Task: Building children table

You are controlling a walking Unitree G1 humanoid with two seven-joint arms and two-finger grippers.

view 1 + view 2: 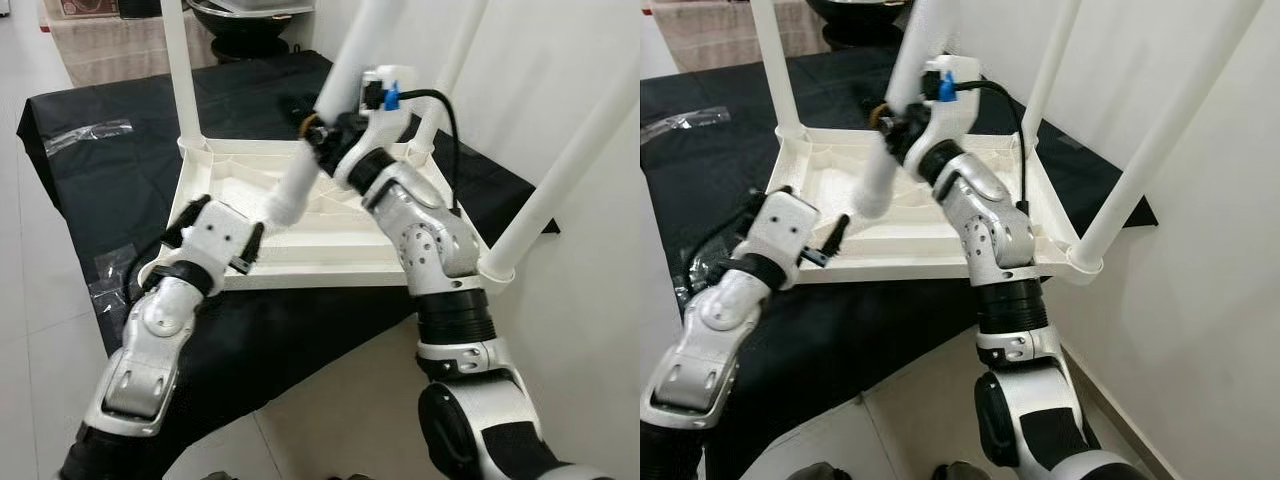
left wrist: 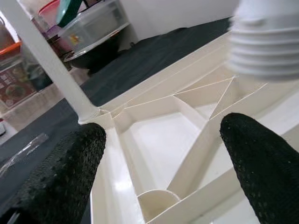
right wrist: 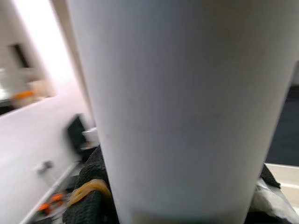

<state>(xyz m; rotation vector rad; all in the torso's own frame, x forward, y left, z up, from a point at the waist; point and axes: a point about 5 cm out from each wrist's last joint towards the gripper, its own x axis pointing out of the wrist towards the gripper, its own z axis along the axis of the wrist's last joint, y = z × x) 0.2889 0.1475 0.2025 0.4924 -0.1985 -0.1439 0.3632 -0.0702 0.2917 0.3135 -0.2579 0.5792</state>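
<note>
Gripping the loose leg (image 1: 330, 110) partway up its smooth shaft, the right pincer (image 1: 322, 135) is clamped around it and tilts its threaded end over the upturned top (image 1: 300, 262), which lies on a black sheet (image 1: 120, 190) with three legs already standing in their corners. The left pincer (image 1: 252, 248) hangs open just above the near corner socket (image 2: 156, 204). Hollow white plastic like this looks light and stiff but slippery, so a hold nearer the threads should steer it better.

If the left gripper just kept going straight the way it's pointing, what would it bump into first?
Probably the upturned white table top: the left gripper aims its open fingers into the ribbed underside, near a round leg socket. The threaded end of the table leg hangs just off that line; depth is unclear.
</note>
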